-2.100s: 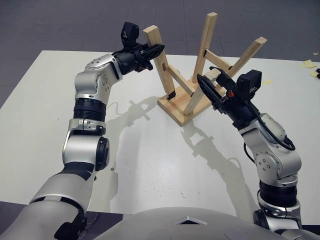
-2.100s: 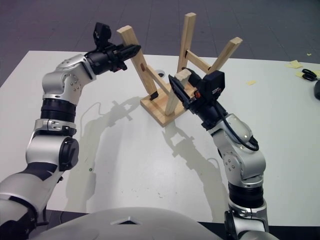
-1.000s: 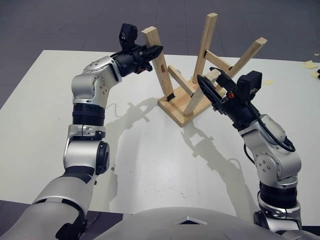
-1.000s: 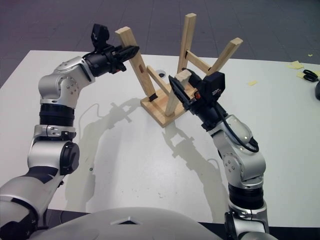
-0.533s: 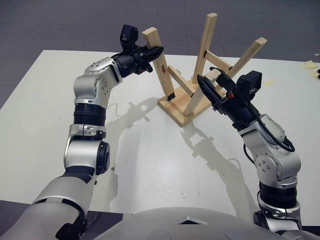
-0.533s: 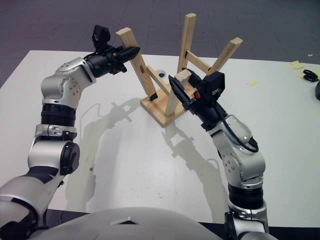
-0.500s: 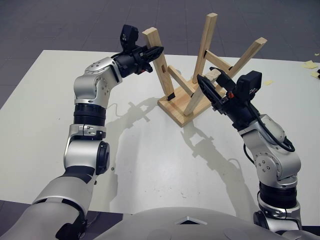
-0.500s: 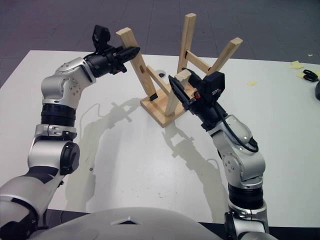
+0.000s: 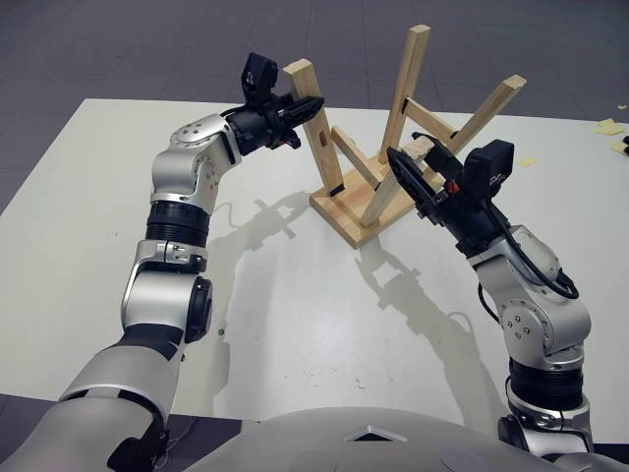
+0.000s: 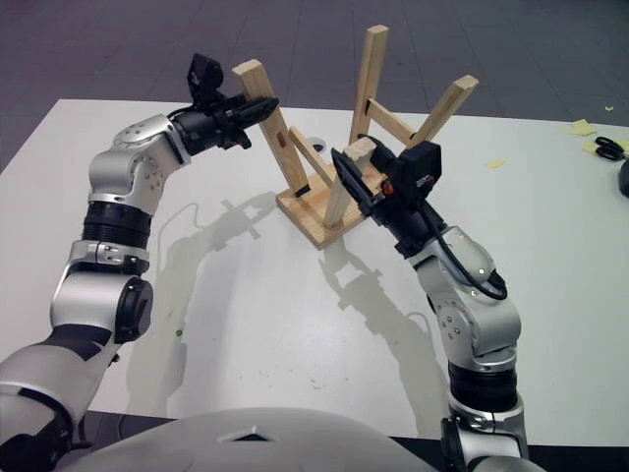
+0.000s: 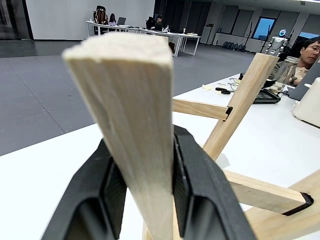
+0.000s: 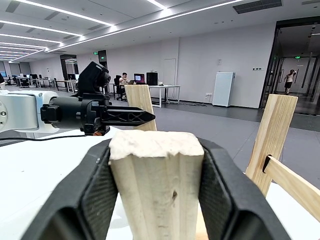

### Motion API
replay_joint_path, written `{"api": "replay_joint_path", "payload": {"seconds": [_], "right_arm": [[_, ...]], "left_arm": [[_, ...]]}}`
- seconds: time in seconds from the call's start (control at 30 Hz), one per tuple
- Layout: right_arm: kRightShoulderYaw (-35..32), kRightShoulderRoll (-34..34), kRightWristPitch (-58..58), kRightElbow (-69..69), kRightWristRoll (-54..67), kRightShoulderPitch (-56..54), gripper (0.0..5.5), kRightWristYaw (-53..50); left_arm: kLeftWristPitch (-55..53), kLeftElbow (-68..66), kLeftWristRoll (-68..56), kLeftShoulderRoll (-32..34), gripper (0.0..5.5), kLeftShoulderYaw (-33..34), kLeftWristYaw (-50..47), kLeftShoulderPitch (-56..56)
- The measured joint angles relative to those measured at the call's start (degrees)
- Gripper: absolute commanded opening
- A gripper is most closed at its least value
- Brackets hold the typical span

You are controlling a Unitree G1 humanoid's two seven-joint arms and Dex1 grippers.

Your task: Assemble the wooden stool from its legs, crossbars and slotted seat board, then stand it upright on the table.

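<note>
Left fingers (image 11: pixel 200 195) clamp far-left leg (image 9: pixel 324 147), arm outstretched | right fingers (image 12: pixel 227 195) clamp near leg (image 9: pixel 378 205), forearm raised | stool (image 9: pixel 344 218) inverted

Yellow paper scraps (image 9: pixel 608 126) on white table (image 9: pixel 295 324)

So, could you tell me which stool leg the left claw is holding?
The leftmost leg, clamped near its top end by the left claw; the right claw holds the nearest leg instead.

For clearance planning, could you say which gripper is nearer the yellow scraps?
Right. The right gripper is left of the yellow scraps; the left gripper is farther left, across the stool.
</note>
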State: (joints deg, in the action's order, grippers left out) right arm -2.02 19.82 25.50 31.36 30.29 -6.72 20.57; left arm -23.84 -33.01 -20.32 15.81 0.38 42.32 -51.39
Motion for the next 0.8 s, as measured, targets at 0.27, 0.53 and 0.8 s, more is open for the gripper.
{"api": "replay_joint_path", "payload": {"seconds": [0.27,0.53,0.8], "right_arm": [[0.01,0.0,0.0,-0.01,0.0,-0.01,2.13,-0.08],[-0.15,0.01,0.02,0.06,0.57,0.37,2.13,0.77],[-0.69,0.17,-0.36,0.16,1.31,1.08,2.13,2.04]], "left_arm": [[0.08,-0.22,0.41,-0.04,1.05,-0.39,0.37,-0.44],[-0.95,1.49,0.43,0.61,1.05,-1.24,0.35,-0.11],[-0.48,0.39,0.39,0.22,1.05,-1.24,0.36,-0.35]]}}
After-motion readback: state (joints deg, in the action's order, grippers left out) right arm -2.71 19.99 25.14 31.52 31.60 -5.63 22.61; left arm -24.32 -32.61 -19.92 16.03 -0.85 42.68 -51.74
